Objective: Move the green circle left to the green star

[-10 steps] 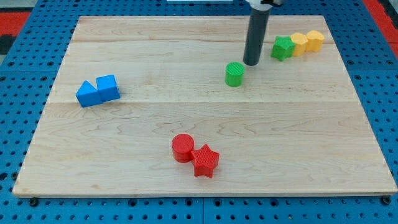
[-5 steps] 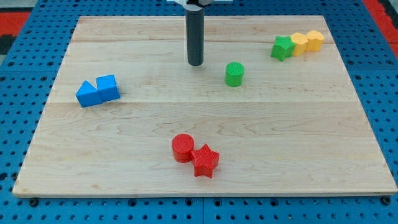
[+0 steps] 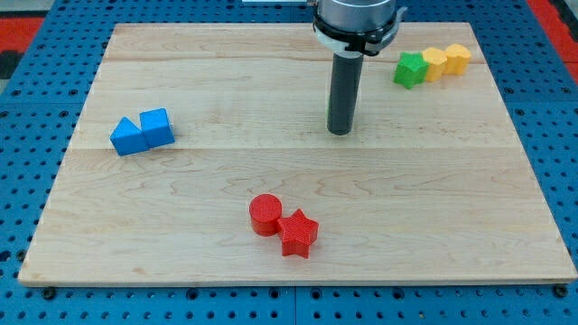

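Note:
The green star (image 3: 411, 69) lies near the board's top right corner, touching a yellow block (image 3: 435, 63) on its right. The green circle does not show in the camera view. My rod stands upright in the middle of the upper half of the board, and my tip (image 3: 340, 132) rests on the wood left of and below the green star. The rod covers the spot where the green circle stood before, so the circle may be hidden behind it.
A second yellow block (image 3: 458, 59) ends the row at the top right. A blue triangle (image 3: 129, 137) and a blue cube (image 3: 156, 126) touch at the left. A red circle (image 3: 265, 215) and a red star (image 3: 298, 233) touch at the bottom middle. The wooden board (image 3: 452, 208) lies on a blue pegboard.
My rod swung from right of the green circle to its left, then back right and down onto the circle's spot. The green circle has gone from sight. The other blocks have not moved.

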Available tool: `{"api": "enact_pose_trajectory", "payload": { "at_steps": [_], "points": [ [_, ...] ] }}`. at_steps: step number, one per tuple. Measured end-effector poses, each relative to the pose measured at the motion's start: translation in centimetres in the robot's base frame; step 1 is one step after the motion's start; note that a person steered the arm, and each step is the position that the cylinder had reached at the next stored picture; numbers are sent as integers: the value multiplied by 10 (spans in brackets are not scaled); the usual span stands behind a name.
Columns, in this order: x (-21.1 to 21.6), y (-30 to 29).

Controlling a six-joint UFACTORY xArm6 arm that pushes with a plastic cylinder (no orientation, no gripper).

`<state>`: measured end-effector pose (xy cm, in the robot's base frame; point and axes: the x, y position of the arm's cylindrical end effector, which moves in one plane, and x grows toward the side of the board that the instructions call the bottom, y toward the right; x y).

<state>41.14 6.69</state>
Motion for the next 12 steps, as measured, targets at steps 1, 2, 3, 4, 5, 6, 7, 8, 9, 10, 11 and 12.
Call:
{"api": "enact_pose_trajectory", "payload": {
  "at_steps": [1,2,3,4,5,6,7,8,9,10,11,12],
  "points": [
    [-34,27],
    [-46,47],
    [-61,70],
    [-45,68],
    [-16,20],
    [-16,-42],
    [-26,-69],
    [-40,-50],
    [-45,6],
    [-49,25],
    [-73,60],
    [-80,71]
  ]
}}
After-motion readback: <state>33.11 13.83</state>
